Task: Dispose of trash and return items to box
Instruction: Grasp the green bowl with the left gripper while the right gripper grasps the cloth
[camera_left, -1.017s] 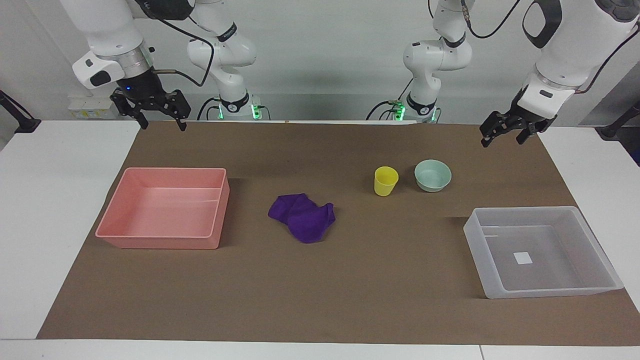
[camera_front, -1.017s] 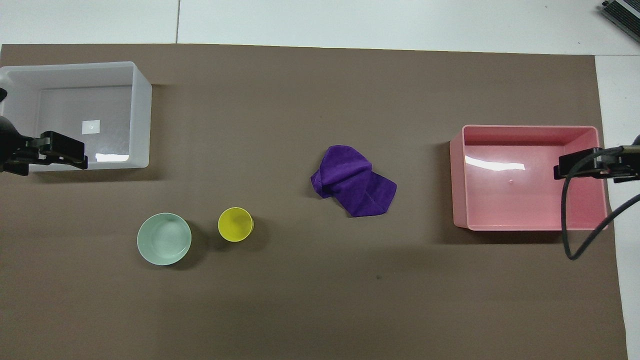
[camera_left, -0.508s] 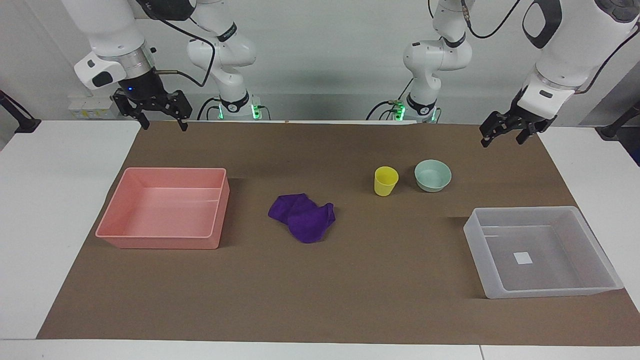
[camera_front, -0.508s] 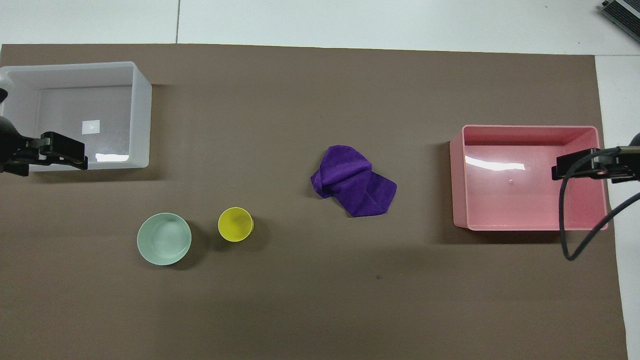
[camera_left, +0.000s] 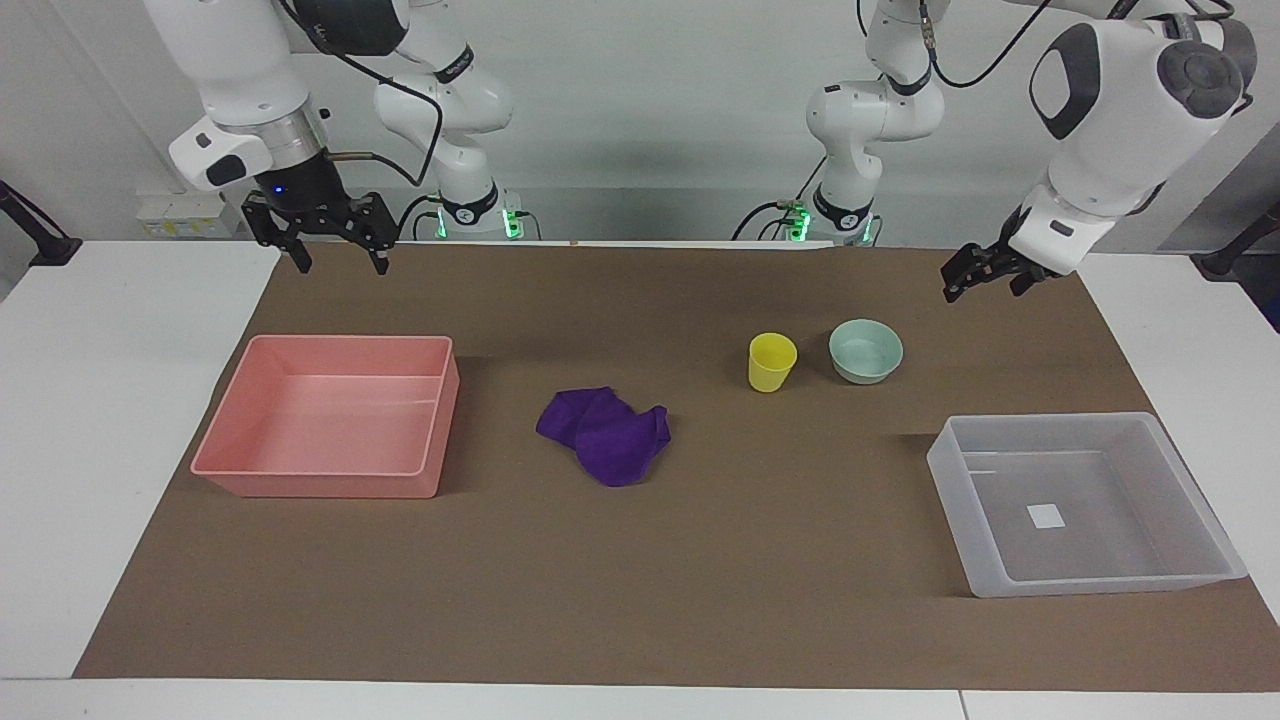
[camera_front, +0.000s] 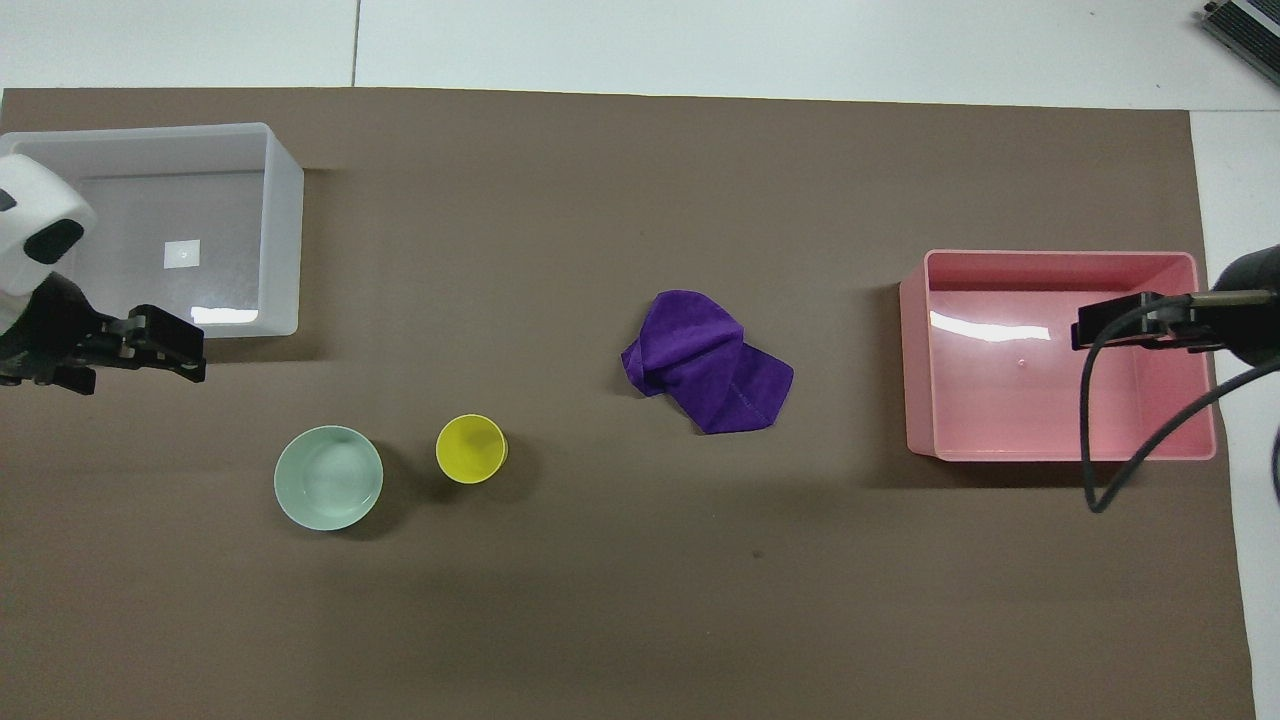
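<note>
The rag (camera_left: 605, 435) lies crumpled near the middle of the bench (camera_left: 700, 590), on the brown mat (camera_left: 640, 300), touching nothing else. The cup (camera_left: 772, 361) stands upright toward the left arm's end, nearer to the robots than the rag, and the bowl (camera_left: 865, 350) sits just beside it, a small gap apart, closer still to that end. The box (camera_left: 1085, 503) sits by the bench edge at the left arm's end, farther from the robots than the bowl, a white sticker (camera_left: 1046, 516) on its floor. The pink tray (camera_left: 330, 415) sits toward the right arm's end, well apart from the rag.

The left gripper (camera_left: 985, 275) hangs in the air over the mat near the robots' edge at the left arm's end, close to the bowl but not over it; its jaws are empty, and whether they are parted I cannot tell. The right gripper (camera_left: 338, 250) hangs over the pink tray, jaws spread wide and holding nothing.
</note>
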